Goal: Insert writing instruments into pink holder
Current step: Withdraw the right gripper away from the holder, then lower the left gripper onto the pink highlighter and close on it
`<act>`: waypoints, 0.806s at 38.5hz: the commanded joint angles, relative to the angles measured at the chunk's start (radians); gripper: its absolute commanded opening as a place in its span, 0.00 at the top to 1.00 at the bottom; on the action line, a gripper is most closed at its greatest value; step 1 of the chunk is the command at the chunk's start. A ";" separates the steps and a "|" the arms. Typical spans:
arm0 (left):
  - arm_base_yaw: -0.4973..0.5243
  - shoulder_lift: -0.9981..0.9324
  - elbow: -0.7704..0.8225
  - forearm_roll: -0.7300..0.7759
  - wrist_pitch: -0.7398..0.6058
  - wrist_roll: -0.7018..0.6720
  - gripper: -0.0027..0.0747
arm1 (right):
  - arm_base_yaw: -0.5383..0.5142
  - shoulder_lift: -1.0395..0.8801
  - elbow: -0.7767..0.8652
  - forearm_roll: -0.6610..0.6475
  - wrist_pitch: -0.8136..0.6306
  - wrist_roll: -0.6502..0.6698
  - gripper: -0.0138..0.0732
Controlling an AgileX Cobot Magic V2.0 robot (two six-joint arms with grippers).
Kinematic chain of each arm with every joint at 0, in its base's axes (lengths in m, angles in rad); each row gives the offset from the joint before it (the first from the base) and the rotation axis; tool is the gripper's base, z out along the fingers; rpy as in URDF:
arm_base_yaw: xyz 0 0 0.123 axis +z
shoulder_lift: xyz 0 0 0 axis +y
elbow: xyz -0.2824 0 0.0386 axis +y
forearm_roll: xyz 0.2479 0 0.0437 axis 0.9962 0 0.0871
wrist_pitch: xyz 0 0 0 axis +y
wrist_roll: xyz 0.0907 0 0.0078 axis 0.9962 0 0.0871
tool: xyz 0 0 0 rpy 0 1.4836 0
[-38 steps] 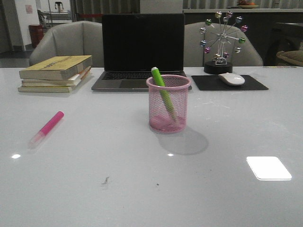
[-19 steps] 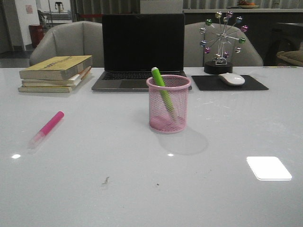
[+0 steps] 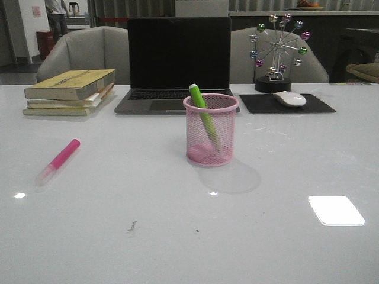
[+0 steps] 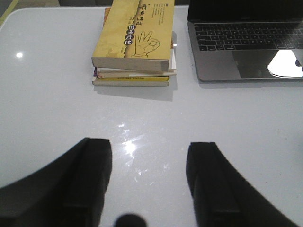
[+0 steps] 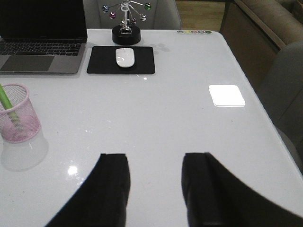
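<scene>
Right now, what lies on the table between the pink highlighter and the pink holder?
Nothing: in the front view, the stretch of table between the pink highlighter and the pink holder is bare; the books and laptop sit farther back.

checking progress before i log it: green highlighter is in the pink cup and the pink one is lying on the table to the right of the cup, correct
Not quite. The green highlighter does stand in the pink cup, but the pink highlighter lies on the table to the left of the cup, not the right. The front view shows this.
</scene>
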 commanded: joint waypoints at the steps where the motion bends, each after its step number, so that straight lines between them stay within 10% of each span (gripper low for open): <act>1: -0.041 0.022 -0.130 -0.011 0.015 -0.003 0.41 | -0.006 0.011 -0.020 -0.037 -0.075 0.003 0.39; 17: -0.118 0.399 -0.499 -0.016 0.380 -0.007 0.42 | -0.006 0.011 -0.020 -0.034 -0.061 0.003 0.39; 31: -0.118 0.686 -0.595 -0.065 0.377 -0.011 0.42 | -0.006 0.011 -0.020 -0.034 0.011 0.003 0.39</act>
